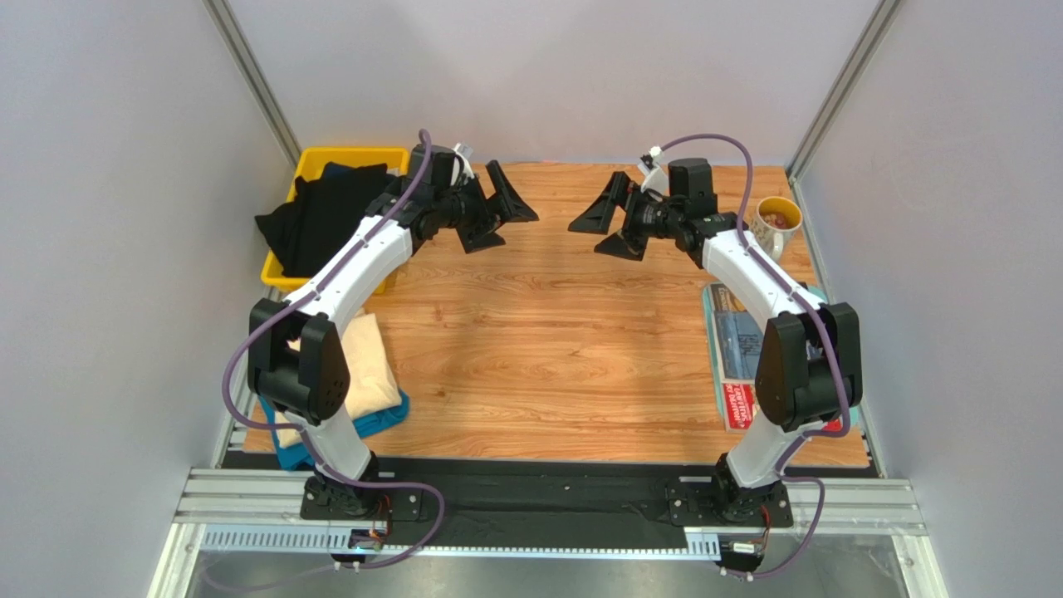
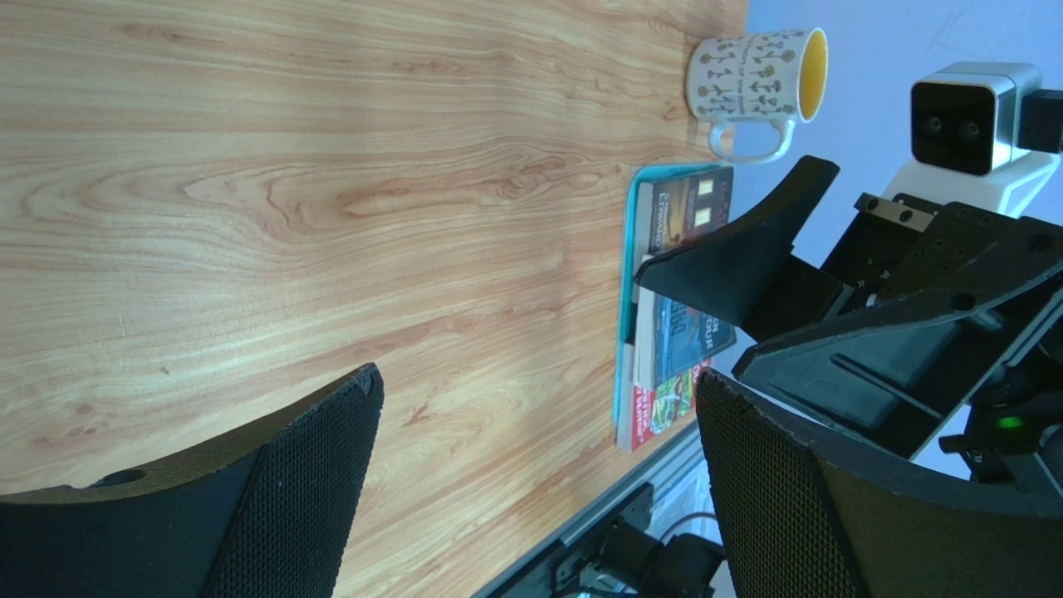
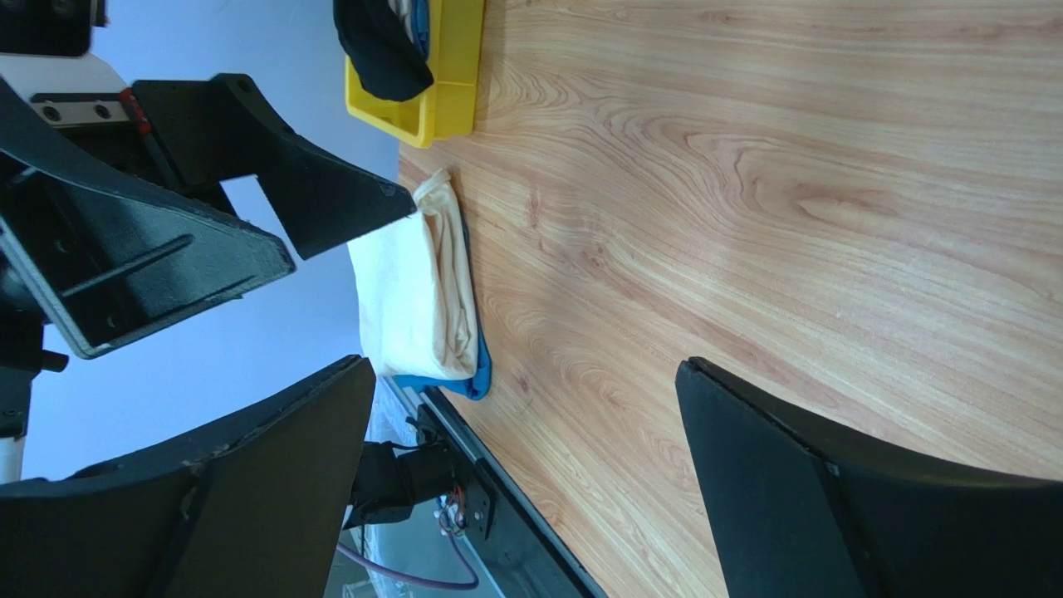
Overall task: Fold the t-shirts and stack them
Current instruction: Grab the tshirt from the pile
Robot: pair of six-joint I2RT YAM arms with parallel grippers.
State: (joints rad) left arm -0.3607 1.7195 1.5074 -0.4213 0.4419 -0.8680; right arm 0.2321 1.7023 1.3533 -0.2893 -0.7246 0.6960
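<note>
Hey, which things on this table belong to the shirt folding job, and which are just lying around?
For the job: black t-shirt, cream t-shirt, teal-blue t-shirt beneath it.
Lying about: yellow bin, mug, magazines.

- A bin (image 1: 349, 156) is set far left on the worktop (image 1: 549, 361), with loose t-shirts (image 1: 318, 218) heaped in it.
- Near left, folded t-shirts (image 1: 368, 374) are stacked.
- At right, magazines (image 1: 734, 343) are laid, with a mug (image 1: 776, 224) behind.

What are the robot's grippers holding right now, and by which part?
Nothing is held. The left gripper and the right gripper are both open and empty above the table.
</note>
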